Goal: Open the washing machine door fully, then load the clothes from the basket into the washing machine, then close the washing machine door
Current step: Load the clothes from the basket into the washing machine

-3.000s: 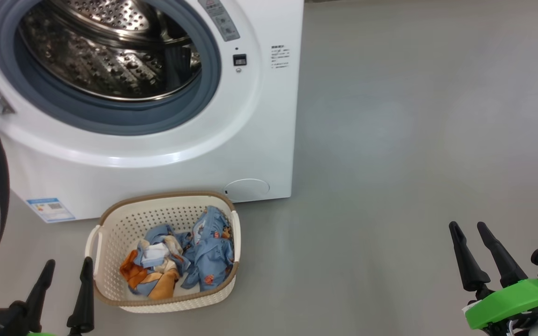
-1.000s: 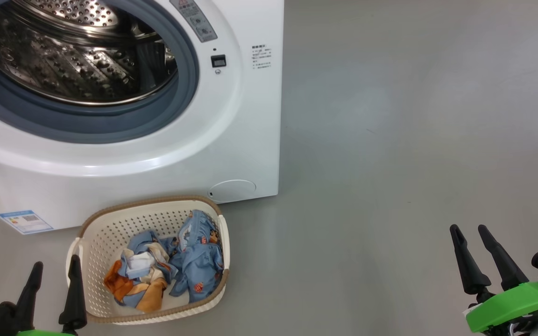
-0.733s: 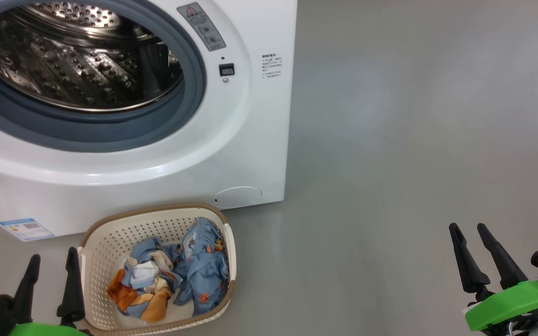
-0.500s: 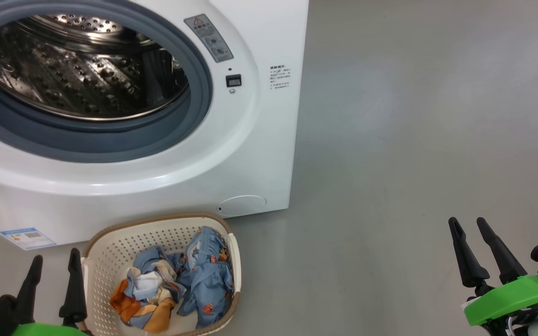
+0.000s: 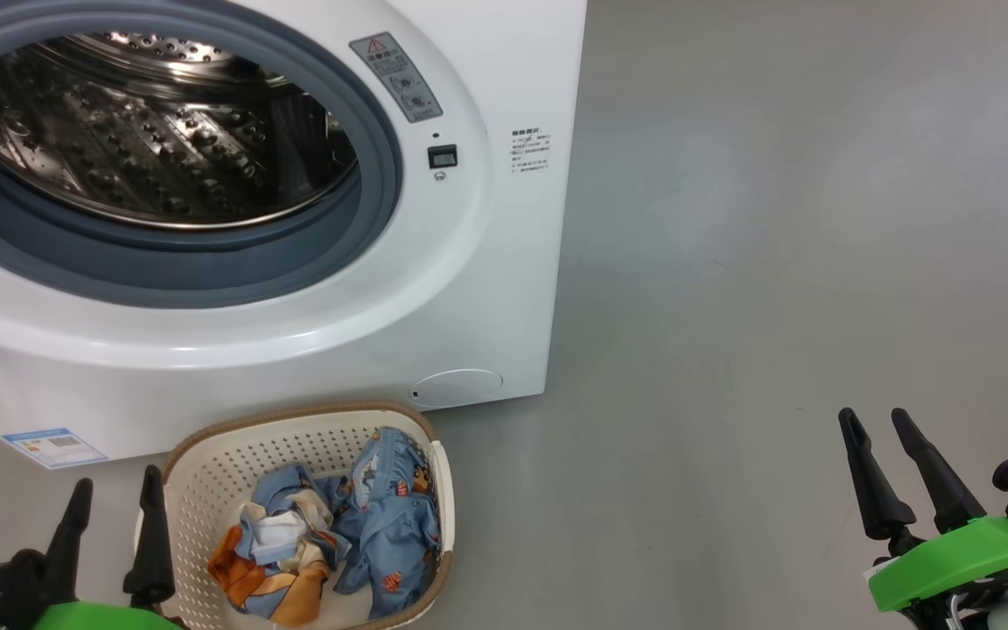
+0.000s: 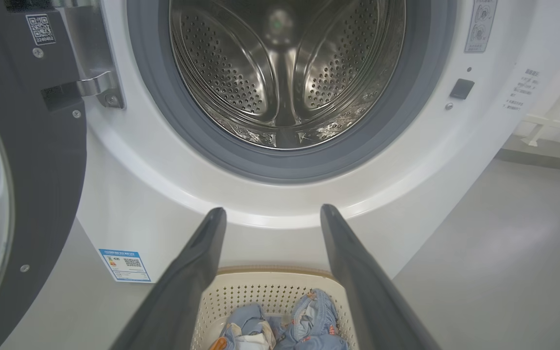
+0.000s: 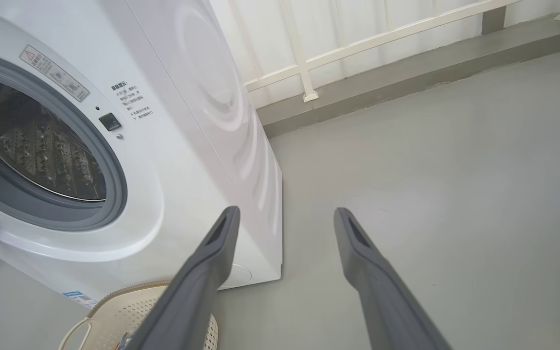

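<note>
Washing machine [image 5: 469,289] with door [image 6: 42,160] swung wide at its left, basket [image 5: 233,464] of clothes [image 5: 381,525] on the floor [image 5: 775,262] just before it, left tool [image 5: 118,477] released beside the basket's left rim, right tool [image 5: 871,413] released, well apart to the right.

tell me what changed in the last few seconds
The whole robot shifted, both tools along with the head camera; nothing else visibly moved. The clothes still lie in the basket before the washing machine, the washing machine door stays open, and the left tool and right tool stay open and empty.
</note>
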Robot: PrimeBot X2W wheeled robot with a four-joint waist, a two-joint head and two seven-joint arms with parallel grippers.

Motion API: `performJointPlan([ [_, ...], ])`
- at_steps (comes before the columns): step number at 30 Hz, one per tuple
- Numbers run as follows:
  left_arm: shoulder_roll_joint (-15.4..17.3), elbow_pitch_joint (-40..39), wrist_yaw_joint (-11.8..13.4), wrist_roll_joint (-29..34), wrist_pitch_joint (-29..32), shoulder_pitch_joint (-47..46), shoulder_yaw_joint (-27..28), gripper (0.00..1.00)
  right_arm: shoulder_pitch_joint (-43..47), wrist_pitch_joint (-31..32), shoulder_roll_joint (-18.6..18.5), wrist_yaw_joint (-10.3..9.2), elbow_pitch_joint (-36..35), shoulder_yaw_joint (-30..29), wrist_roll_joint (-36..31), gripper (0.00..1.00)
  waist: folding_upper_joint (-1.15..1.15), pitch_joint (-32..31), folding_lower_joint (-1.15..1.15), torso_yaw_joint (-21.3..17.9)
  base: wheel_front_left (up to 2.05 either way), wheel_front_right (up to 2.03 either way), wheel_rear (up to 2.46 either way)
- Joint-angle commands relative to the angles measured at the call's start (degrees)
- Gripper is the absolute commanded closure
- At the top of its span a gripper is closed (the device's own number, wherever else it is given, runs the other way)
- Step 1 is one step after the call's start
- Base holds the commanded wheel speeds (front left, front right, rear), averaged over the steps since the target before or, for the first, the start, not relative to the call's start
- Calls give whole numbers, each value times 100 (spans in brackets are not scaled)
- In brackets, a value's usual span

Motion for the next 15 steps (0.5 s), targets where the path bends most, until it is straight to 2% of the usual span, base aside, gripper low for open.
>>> performJointPlan([
  [1, 75, -74, -9, 60, -30, -192, 174, 0, -84, -76, -77, 8, -129, 97, -60, 0, 0, 13, 0, 5, 0, 0, 0],
  [15, -193, 400, -9, 118, -30, -300, 52, 0, -185, -76, -68, 8, -167, 93, -113, 0, 0, 301, 0, 34, 0, 0, 0],
])
